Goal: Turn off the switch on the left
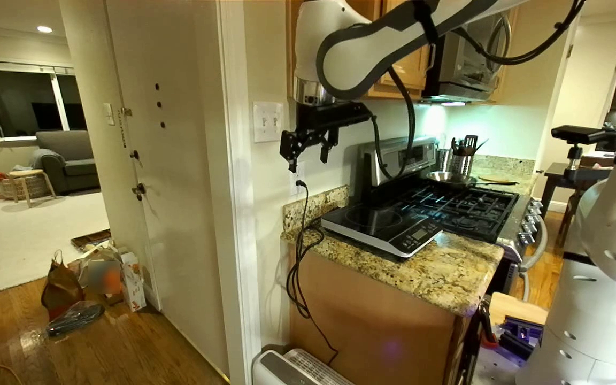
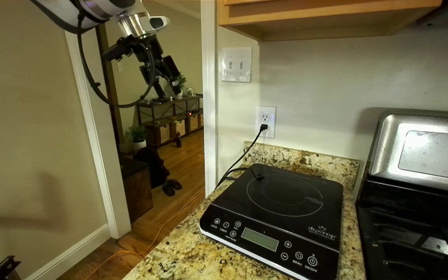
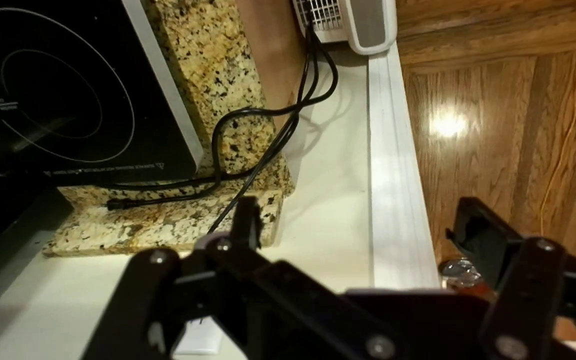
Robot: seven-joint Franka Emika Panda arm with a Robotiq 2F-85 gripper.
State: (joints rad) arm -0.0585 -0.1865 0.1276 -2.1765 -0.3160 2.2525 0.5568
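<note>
Speckled stone tops the table (image 2: 193, 249), and pale wall (image 2: 317, 89) rises behind it, carrying a white plate (image 2: 236, 76) beside the door trim (image 2: 210, 116), probably put there to be reached on entering. The switch (image 2: 230, 65) to turn off is, I judge, the plate's left-hand toggle; its setting is too small to tell. The cooktop (image 2: 286, 194) sits near the outlet plate (image 2: 266, 121), presumably for power; a black cord (image 2: 248, 149) is plugged in there. The claw (image 2: 169, 93) points down, apart from the plate in an exterior view, likely because lining up with the switch has yet to come; its fingers (image 3: 473, 220) stand wide, nothing between them, touching nothing that I can see.
</note>
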